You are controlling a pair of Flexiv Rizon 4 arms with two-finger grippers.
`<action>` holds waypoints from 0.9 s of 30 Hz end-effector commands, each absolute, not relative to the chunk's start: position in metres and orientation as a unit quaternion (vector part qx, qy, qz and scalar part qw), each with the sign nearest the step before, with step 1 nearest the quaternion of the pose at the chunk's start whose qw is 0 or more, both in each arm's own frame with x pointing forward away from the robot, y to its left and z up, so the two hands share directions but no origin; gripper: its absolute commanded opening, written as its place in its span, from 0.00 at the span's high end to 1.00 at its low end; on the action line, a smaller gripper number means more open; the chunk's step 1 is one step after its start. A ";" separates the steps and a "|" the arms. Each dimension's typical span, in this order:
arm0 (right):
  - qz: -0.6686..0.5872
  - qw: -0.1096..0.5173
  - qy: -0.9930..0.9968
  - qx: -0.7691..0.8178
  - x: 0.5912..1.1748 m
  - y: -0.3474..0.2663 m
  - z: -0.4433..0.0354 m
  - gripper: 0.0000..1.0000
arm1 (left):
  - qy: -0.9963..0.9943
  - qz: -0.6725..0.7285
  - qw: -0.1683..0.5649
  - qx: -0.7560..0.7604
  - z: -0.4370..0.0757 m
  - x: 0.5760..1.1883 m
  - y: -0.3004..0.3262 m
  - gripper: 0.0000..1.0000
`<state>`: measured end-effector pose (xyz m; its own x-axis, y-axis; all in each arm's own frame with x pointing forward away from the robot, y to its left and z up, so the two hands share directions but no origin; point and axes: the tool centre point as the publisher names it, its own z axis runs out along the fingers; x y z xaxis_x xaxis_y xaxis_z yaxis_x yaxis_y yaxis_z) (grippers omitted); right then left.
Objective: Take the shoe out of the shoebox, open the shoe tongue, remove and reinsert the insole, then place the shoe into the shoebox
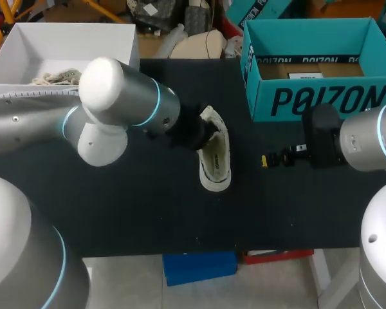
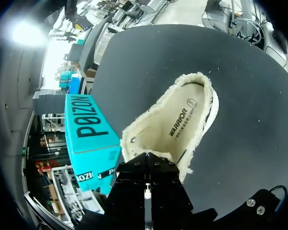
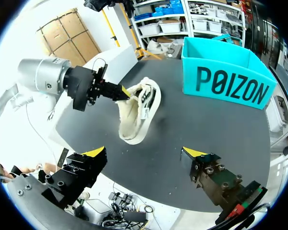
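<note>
Where the left gripper (image 3: 124, 91) meets the shoe (image 3: 134, 112), its fingers are drawn close together on the fleecy edge of the shoe's opening, pinching it. Ahead of that gripper the shoe stands upright on the black surface (image 1: 148, 212), its pale lined inside and the printed insole (image 2: 182, 115) facing back along the fingers. Off to the shoe's side and apart from it, the teal shoebox (image 1: 309, 96) stands open-topped on the same surface. The right gripper (image 3: 144, 153) hangs low over the surface, fingers spread wide with nothing between them. The shoe is ahead of it, well apart, and the shoebox is farther ahead.
</note>
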<state>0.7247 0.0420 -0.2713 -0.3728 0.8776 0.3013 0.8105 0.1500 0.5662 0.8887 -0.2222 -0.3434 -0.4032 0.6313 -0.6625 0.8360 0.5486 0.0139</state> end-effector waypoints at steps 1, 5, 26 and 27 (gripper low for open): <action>0.337 0.049 0.757 0.558 0.724 0.042 -0.271 0.00 | 0.822 -0.162 0.304 0.453 -0.352 0.891 -0.230 1.00; 0.337 0.049 0.757 0.558 0.724 0.042 -0.271 0.00 | 0.821 -0.173 0.287 0.461 -0.357 0.881 -0.230 1.00; 0.337 0.049 0.757 0.558 0.724 0.042 -0.271 0.00 | 0.771 -0.116 0.215 0.588 -0.287 0.877 -0.188 0.11; 0.337 0.049 0.757 0.558 0.724 0.042 -0.271 0.00 | 0.768 -0.108 0.208 0.595 -0.288 0.878 -0.188 0.27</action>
